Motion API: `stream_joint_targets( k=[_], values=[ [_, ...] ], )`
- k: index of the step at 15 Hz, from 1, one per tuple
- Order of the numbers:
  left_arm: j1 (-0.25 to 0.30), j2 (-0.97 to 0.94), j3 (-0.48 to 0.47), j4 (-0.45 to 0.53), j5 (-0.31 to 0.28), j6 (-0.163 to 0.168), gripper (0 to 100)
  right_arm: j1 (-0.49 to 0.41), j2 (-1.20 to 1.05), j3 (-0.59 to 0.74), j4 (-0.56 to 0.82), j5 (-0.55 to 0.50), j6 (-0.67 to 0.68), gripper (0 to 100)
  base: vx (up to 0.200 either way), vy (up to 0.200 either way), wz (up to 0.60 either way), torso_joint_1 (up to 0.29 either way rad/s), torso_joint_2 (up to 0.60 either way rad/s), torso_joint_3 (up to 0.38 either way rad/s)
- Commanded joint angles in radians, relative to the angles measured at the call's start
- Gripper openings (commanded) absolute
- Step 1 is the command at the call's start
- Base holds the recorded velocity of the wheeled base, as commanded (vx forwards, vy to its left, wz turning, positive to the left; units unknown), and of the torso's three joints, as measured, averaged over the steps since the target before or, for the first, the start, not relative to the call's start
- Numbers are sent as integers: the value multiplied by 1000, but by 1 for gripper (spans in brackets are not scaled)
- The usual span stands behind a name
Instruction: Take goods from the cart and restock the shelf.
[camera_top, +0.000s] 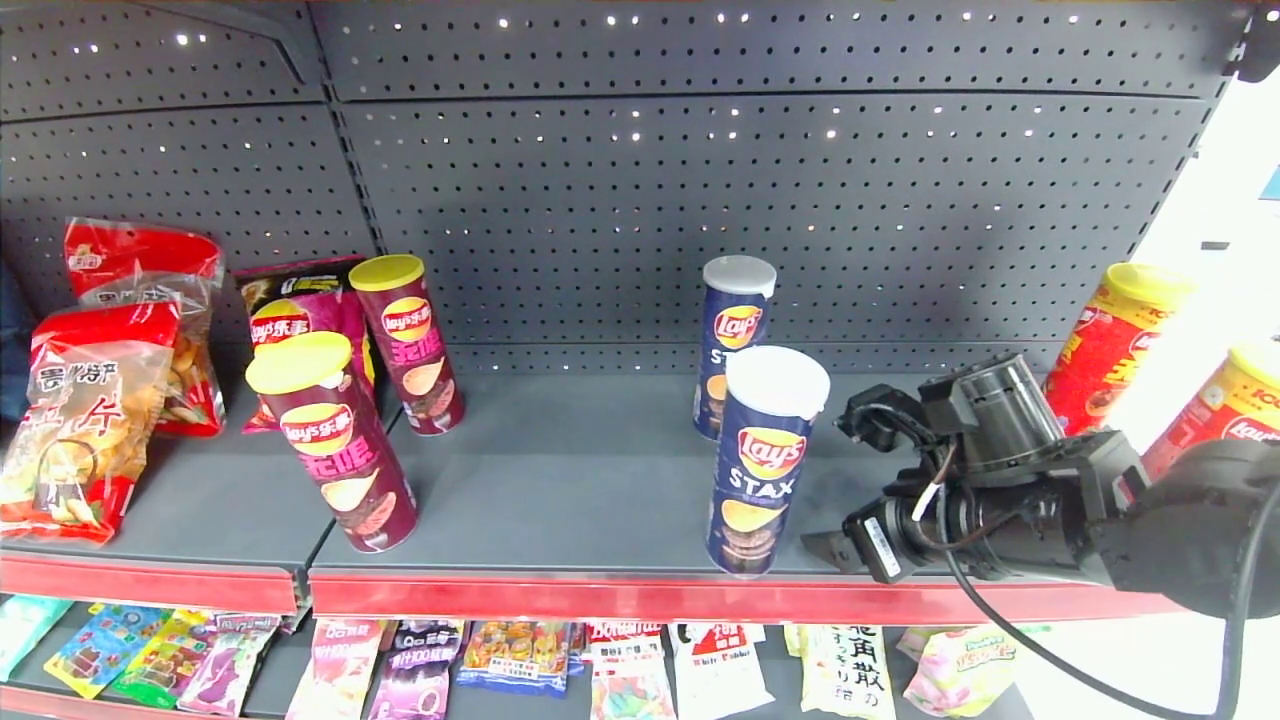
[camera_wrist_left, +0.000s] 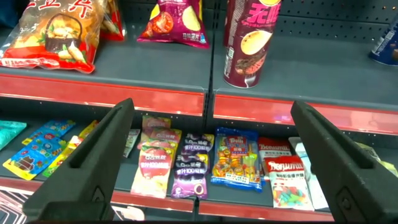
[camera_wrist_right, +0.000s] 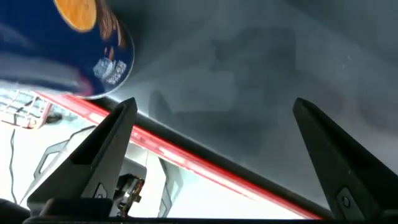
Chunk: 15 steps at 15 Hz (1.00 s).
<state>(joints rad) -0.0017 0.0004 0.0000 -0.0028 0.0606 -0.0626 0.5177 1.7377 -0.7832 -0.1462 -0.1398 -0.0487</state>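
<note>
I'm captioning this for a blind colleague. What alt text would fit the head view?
The open right gripper is at the front edge of the shelf, just right of a blue can with a second blue can behind. Two maroon cans stand to the left, red cans to the right, snack bags far left.

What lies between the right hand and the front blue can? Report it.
Nothing: only bare grey shelf separates the right hand from the front blue can, per the head view.

Head: faces the shelf (camera_top: 600, 470) from above, mid-range.
Left wrist: farther back and lower, sharing the maroon can (camera_wrist_left: 249, 43).
Right wrist: close over the shelf board, sharing the blue can (camera_wrist_right: 93, 62).
</note>
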Motion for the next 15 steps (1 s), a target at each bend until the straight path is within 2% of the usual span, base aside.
stream_joint_targets(
  k=[1,10,15],
  values=[
    [0,0,0,0,1,0,100,7,19,-14,-1,0,0,100,0,0,0,0,0,0],
    [0,0,0,0,1,0,100,10,59,-45,-3,-17,1,100,0,0,0,0,0,0],
    [0,0,0,0,1,0,100,44,80,-45,-38,-23,1,100,0,0,0,0,0,0]
  ],
)
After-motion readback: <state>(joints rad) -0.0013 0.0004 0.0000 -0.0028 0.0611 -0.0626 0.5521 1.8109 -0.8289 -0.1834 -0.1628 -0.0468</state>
